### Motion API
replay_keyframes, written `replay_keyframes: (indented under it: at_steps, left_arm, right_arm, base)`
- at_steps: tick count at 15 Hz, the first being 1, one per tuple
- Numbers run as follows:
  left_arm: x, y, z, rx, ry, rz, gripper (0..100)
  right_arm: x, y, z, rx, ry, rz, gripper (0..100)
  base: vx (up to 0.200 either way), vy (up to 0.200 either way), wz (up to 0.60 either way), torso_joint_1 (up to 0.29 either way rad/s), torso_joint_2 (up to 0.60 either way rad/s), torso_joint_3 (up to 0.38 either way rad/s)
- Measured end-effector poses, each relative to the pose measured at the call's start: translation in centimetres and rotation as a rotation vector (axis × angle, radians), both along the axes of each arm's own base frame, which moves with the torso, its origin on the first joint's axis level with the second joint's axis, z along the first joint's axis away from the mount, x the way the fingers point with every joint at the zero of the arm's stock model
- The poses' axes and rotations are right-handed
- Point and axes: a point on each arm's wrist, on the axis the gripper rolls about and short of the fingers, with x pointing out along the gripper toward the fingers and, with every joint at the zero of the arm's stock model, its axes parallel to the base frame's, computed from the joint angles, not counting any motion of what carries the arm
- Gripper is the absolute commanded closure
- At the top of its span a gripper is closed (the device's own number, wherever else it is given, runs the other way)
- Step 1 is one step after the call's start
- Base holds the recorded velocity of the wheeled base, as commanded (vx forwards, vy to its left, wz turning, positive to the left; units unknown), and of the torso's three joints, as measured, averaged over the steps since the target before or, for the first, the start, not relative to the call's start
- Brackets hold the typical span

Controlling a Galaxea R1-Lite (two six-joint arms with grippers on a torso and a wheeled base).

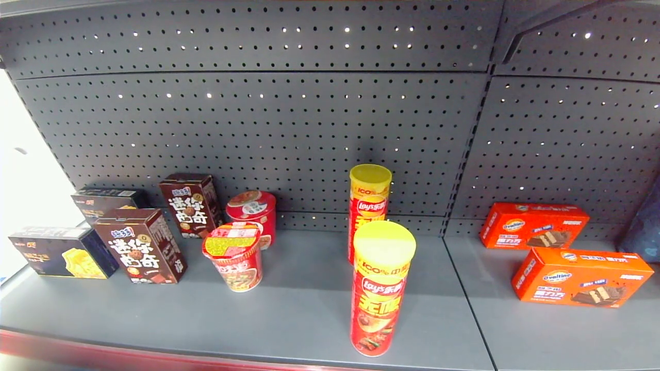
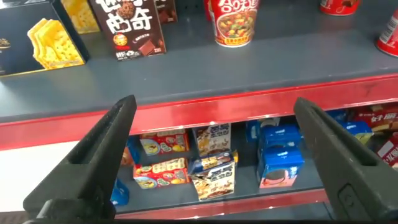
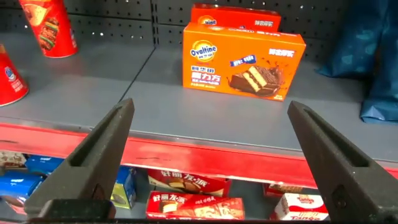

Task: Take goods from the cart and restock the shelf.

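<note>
The left gripper (image 2: 213, 102) is wide open and holds nothing. It sits just in front of the red edge of the shelf (image 2: 249, 68), facing a noodle cup (image 2: 233, 22) and a brown box (image 2: 127, 28). The right gripper (image 3: 211, 104) is wide open too, also empty, facing an orange box (image 3: 242, 59). Two chip cans (image 1: 381, 288) stand on the shelf, one behind the other.
</note>
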Motion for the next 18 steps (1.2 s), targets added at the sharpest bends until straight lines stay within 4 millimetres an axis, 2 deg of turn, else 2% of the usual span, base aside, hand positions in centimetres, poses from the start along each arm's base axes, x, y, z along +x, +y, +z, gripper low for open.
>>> replay_keyframes:
  at_steps: [18]
  left_arm:
    - [0.01, -0.05, 0.01, -0.001, 0.003, -0.022, 0]
  right_arm:
    - [0.0, 0.01, 0.01, -0.001, 0.0, 0.006, 0]
  base:
    - [0.0, 0.0, -0.03, 0.0, 0.0, 0.0]
